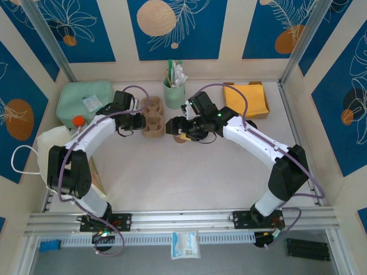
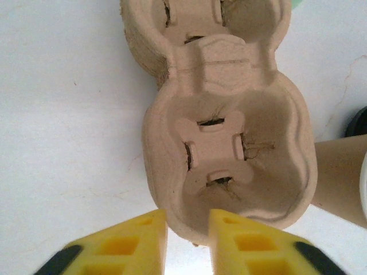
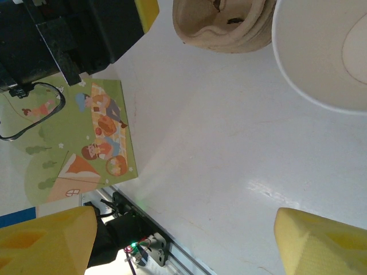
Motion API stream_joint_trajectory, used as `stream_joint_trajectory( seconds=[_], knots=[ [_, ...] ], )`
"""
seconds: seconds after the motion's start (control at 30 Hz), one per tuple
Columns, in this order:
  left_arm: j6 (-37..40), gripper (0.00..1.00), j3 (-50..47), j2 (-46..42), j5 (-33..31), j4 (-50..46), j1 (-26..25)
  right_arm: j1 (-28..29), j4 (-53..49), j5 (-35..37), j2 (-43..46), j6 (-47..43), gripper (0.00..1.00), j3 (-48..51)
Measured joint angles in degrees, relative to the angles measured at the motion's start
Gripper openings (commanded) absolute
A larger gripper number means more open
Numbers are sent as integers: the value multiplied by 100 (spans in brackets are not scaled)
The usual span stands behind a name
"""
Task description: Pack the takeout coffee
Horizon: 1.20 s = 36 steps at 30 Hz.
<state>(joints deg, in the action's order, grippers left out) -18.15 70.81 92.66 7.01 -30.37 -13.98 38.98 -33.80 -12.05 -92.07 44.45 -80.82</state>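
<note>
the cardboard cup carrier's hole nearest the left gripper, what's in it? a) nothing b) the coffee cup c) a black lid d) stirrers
a: in the left wrist view the carrier has its near hole bare down to the slotted bottom, while the brown cup is outside it, on the table to the right.
</note>
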Motion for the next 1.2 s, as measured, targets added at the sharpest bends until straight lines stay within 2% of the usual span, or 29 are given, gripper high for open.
stream_joint_trajectory(
  seconds=[0.07, 0.2, 0.6, 0.97, 1.2],
  knots=[
    [-11, 45, -26, -2, -4, -15, 0, 0, 0, -2, 0, 0, 81, 0],
    [-37, 45, -44, 39, 0, -33, 7, 0, 0, -2, 0, -2, 81, 0],
    [-85, 28, -37, 522, 103, 11, 11, 0, -4, 0, 0, -4, 81, 74],
    [-107, 1, 9, 546, 177, 120, 24, 0, -2, 0, 0, -4, 81, 96],
    [-103, 0, 9, 461, 177, 70, 24, 0, -2, 0, 0, -4, 81, 96]
  ],
)
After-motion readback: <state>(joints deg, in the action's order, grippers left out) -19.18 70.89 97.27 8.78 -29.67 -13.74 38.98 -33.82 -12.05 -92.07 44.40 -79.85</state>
